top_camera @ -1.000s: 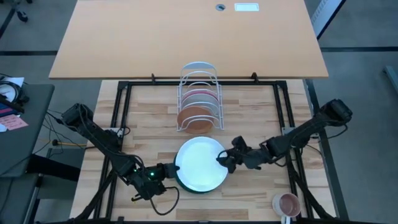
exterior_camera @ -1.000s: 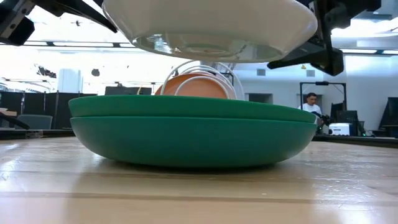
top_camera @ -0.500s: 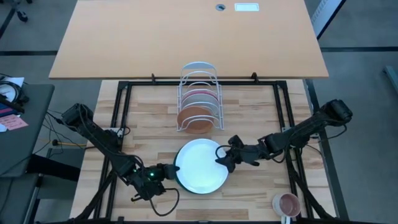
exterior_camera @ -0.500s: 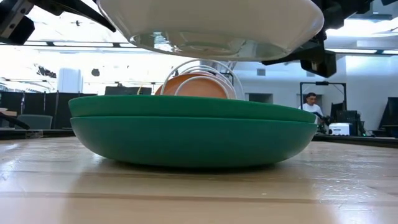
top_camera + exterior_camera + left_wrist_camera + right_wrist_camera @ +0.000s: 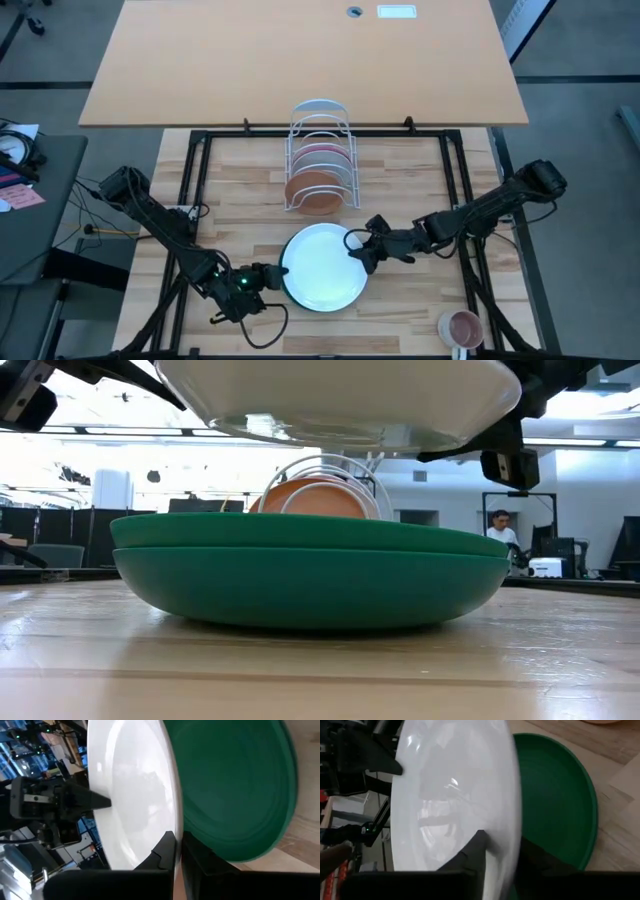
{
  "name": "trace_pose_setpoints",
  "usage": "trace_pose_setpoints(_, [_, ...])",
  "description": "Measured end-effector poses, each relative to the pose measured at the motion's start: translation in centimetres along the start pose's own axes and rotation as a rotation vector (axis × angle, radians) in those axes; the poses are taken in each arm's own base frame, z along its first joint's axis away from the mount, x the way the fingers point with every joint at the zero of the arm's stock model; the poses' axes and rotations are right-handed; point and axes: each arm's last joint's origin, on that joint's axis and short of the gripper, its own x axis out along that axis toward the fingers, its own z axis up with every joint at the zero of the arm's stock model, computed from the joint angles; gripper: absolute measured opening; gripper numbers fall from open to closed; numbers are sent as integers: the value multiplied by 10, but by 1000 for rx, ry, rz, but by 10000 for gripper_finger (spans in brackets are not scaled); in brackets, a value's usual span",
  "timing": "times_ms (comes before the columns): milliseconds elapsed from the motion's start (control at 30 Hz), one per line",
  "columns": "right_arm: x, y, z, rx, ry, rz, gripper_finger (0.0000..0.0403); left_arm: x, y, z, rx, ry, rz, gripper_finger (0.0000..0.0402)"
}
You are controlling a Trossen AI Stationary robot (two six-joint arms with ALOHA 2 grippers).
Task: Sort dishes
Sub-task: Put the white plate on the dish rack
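The round white plate [image 5: 322,267] is held level above the larger dark green round plate [image 5: 310,573], which rests on the pale wooden table [image 5: 400,310] near its centre. The left pincer [image 5: 272,275] is clenched on the white plate's rim at 9 o'clock; the right pincer [image 5: 358,252] is closing on the rim at 3 o'clock, its arm stretched low. At 12 o'clock, a white wire rack [image 5: 320,150] holds a terracotta-brown plate [image 5: 314,191] and a magenta-pink plate [image 5: 322,157]. At 5 o'clock stands a small pink mug [image 5: 462,327]. No writing is legible.
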Motion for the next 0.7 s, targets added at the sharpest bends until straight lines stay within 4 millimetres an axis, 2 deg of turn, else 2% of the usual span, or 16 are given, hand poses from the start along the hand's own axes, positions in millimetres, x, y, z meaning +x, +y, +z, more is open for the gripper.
trace_pose_setpoints(100, [0,0,0,-13,-7,1,15,0,0,0,-11,-5,-2,11])
trace_pose_setpoints(233, [0,0,1,-29,-11,1,15,0,0,1,-64,-10,0,39])
trace_pose_setpoints(400, [-2,1,2,-75,-42,-7,12,-1,1,0,-114,36,25,96])
trace_pose_setpoints(567, [-17,6,11,-130,-114,9,12,-4,4,-3,-201,185,124,148])
trace_pose_setpoints(700, [-38,14,21,-188,-156,21,12,-13,9,-7,-308,249,199,175])
